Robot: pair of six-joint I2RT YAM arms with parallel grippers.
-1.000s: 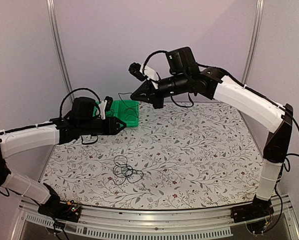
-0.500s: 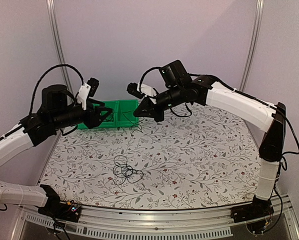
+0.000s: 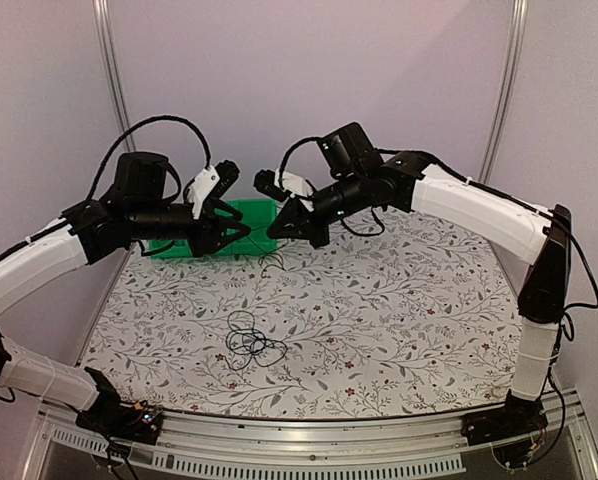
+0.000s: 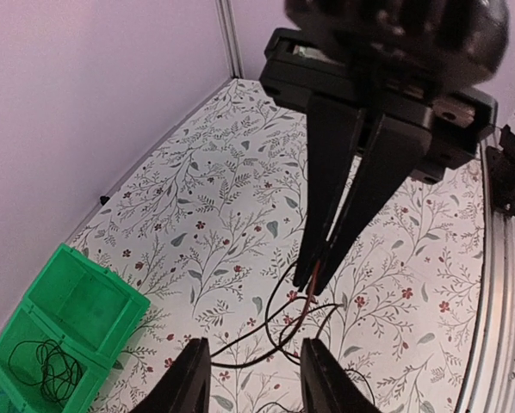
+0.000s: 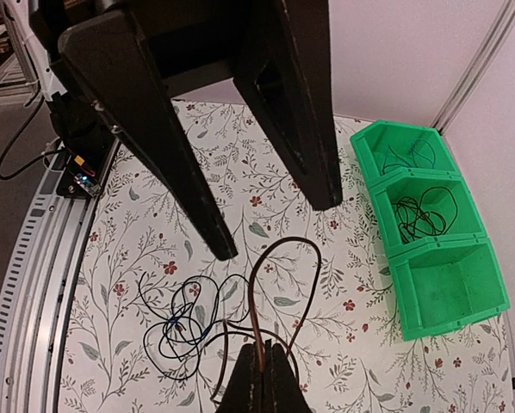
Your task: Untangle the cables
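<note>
My right gripper (image 3: pixel 271 230) hangs above the table's far left part, shut on a thin brown cable (image 5: pixel 288 240) that loops up from its tips (image 5: pixel 259 372). My left gripper (image 3: pixel 244 232) faces it closely with its fingers (image 5: pixel 182 138) spread open on either side of that loop, touching nothing. From the left wrist, the right gripper (image 4: pixel 319 280) points down with the brown cable (image 4: pixel 309 292) trailing from its tip between my left fingers (image 4: pixel 189 383). The other cables (image 3: pixel 247 340) lie as a loose tangle (image 5: pixel 174 321) on the table.
A green bin (image 3: pixel 257 214) with three compartments stands at the table's far left, behind the grippers. Two compartments hold coiled thin cables (image 5: pixel 423 211); the third (image 5: pixel 447 297) shows none. The purple side wall (image 4: pixel 85 129) is close to the left arm.
My left arm has lifted and swung right, from beside the bin up to the right gripper. The right gripper dropped slightly toward the bin, still shut on the cable.
</note>
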